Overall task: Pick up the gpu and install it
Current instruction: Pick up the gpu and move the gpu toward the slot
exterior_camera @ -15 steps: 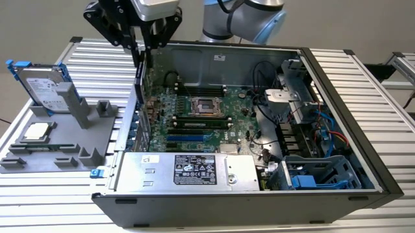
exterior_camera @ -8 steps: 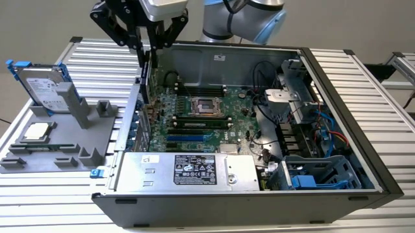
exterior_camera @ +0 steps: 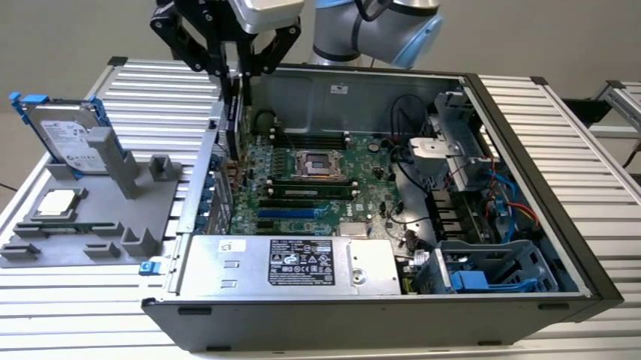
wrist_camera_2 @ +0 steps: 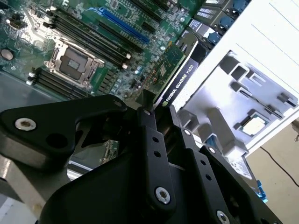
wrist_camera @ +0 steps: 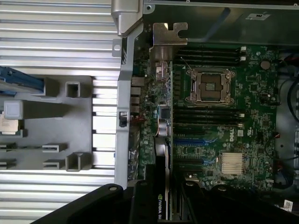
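The gripper (exterior_camera: pixel 239 73) clamps the gpu (exterior_camera: pixel 239 120) on edge in narrow jaws, over the motherboard (exterior_camera: pixel 373 180) toward the exterior view's left, likely to meet a slot.

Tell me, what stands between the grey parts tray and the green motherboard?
The computer case's metal wall, clearest in the first wrist view. Just inside it, the end effector holds the gpu edge-on.

Edge-on gpu (wrist_camera: pixel 161 121) between black fingers (wrist_camera: pixel 141 205), over green motherboard (wrist_camera: pixel 224 140)
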{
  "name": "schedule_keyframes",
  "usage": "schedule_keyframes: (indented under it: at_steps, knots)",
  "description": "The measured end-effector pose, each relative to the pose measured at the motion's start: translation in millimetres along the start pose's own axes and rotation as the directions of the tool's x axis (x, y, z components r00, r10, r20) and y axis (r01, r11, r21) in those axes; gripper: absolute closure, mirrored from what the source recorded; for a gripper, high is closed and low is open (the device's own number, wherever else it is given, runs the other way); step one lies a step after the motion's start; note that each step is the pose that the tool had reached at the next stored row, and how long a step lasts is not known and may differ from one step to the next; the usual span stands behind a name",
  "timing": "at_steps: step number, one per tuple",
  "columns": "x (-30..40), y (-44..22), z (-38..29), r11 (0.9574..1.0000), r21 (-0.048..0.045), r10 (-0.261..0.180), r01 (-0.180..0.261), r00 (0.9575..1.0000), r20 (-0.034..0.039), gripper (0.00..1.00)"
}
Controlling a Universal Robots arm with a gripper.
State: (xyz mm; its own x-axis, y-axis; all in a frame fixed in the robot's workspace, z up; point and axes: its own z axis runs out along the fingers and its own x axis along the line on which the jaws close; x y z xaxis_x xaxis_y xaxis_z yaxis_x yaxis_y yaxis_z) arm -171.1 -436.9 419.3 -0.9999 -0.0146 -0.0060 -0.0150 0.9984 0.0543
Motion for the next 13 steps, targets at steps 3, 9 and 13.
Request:
schedule_keyframes:
  at_steps: [3, 9, 13]
  knots:
    - [-3.3, 0.0, 0.0, 1.0000, 0.0000, 0.000, 0.000, 1.0000, -0.0003, 1.00]
    - [-10.0, -0.1, 0.1, 1.0000, -0.0001, 0.000, 0.000, 1.0000, -0.0008, 1.00]
    - [-14.4, -0.2, 0.1, 1.0000, 0.0000, 0.000, 0.000, 1.0000, -0.0014, 1.00]
